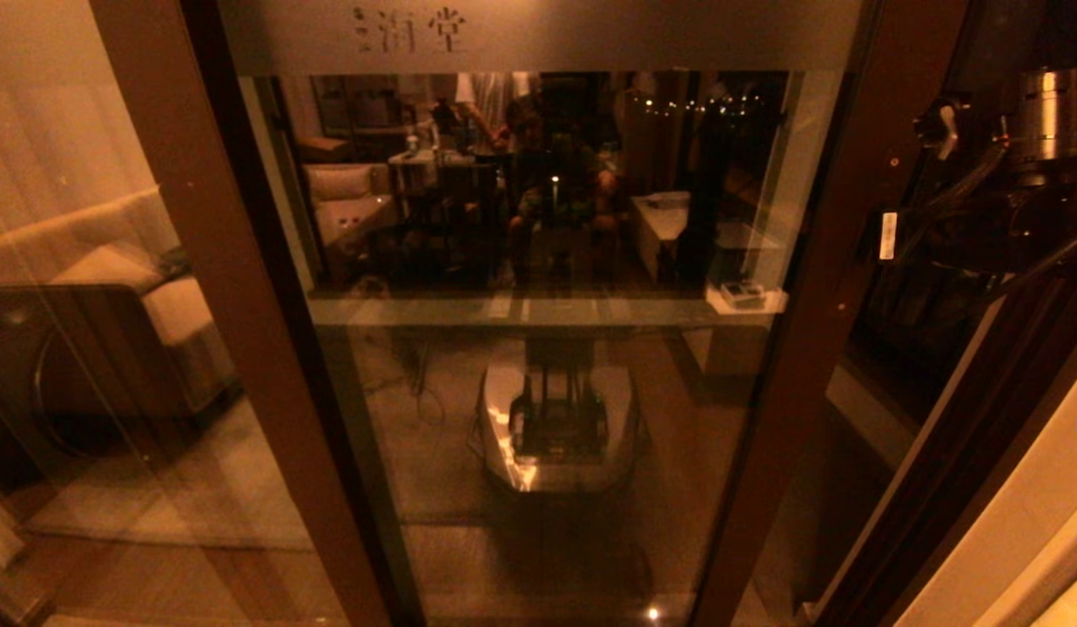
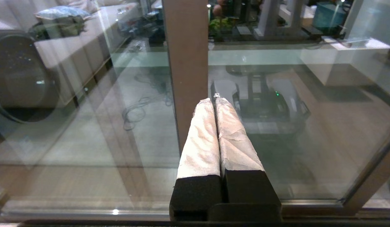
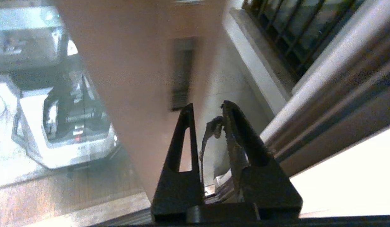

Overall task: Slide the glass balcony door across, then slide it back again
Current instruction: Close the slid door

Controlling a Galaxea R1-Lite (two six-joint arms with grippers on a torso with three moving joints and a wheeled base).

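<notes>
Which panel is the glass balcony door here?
Find the frosted top band with Chinese characters in the head view. Beneath it hangs the glass balcony door. Unlike the plain pane to its left, its right upright carries a slim recessed handle plate.

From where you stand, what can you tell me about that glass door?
The glass balcony door is a tall clear pane in a brown frame, standing upright right before the robot. A frosted band with Chinese characters crosses its top. Its right upright carries a slim dark recessed handle plate. The right claw hovers near that upright; contact is unclear.
</notes>
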